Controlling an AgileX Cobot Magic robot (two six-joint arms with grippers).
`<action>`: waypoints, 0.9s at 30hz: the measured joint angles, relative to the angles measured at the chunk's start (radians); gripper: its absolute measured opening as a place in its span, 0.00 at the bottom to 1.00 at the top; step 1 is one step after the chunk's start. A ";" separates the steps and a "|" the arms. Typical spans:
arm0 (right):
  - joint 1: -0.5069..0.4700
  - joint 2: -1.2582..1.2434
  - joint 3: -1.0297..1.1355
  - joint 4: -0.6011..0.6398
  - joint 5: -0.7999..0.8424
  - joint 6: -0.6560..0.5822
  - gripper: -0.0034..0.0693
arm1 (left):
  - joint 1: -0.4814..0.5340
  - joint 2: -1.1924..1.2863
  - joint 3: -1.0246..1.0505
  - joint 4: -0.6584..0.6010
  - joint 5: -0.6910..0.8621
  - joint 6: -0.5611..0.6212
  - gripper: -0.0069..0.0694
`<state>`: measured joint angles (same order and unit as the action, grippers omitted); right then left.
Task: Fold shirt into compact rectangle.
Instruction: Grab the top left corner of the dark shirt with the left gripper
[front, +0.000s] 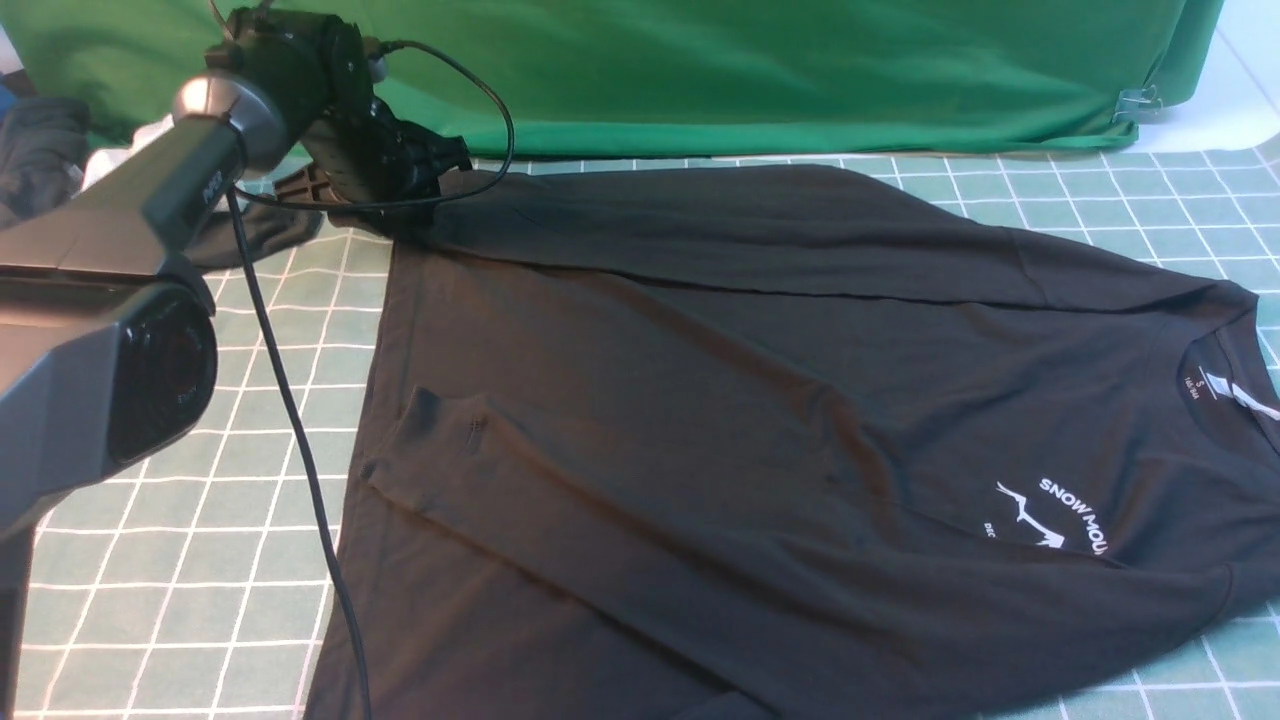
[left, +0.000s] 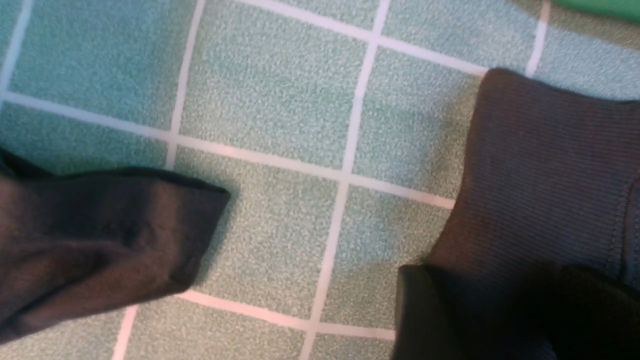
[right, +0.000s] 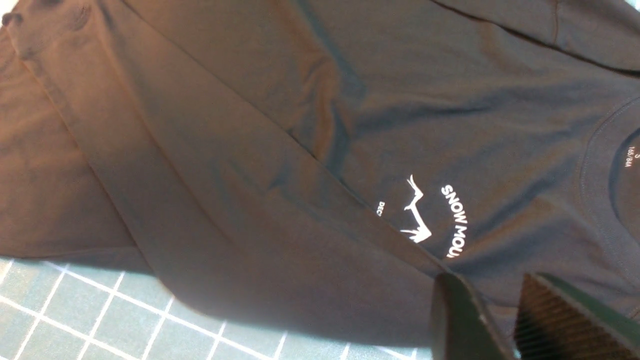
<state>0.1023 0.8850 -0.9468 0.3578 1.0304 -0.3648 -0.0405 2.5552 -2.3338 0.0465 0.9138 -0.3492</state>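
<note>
The black shirt (front: 760, 400) lies spread on the green checked mat (front: 200, 560), its collar and white neck tag to the right and the white "SNOW MOUNTAIN" print (right: 440, 220) face up. One sleeve is folded across the body along the far side, and its ribbed cuff (left: 540, 170) ends at the far left. My left gripper (front: 440, 170) is down at that cuff. Its jaws stand apart, with the cuff lying between the fingers (left: 420, 310). My right gripper (right: 487, 280) shows only in its wrist view, hovering open over the shirt's chest near the print with nothing between its fingers.
A small black cloth scrap (front: 250, 235) lies on the mat just left of the cuff, the scrap (left: 100, 240) also showing in the left wrist view. A dark grey garment (front: 40, 150) with a white cloth sits at the far left. A green backdrop cloth (front: 700, 70) hangs along the back.
</note>
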 joint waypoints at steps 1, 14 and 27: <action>0.000 0.000 0.000 0.000 0.000 0.000 0.29 | 0.000 0.000 0.000 0.001 0.000 0.000 0.46; 0.000 0.000 0.000 0.000 0.000 0.000 0.30 | 0.000 -0.008 0.000 0.014 -0.007 0.005 0.12; 0.000 0.000 0.000 0.000 0.000 0.000 0.31 | 0.000 -0.053 0.000 -0.004 0.004 0.009 0.12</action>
<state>0.1023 0.8850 -0.9468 0.3578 1.0302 -0.3648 -0.0405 2.5020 -2.3338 0.0427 0.9175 -0.3400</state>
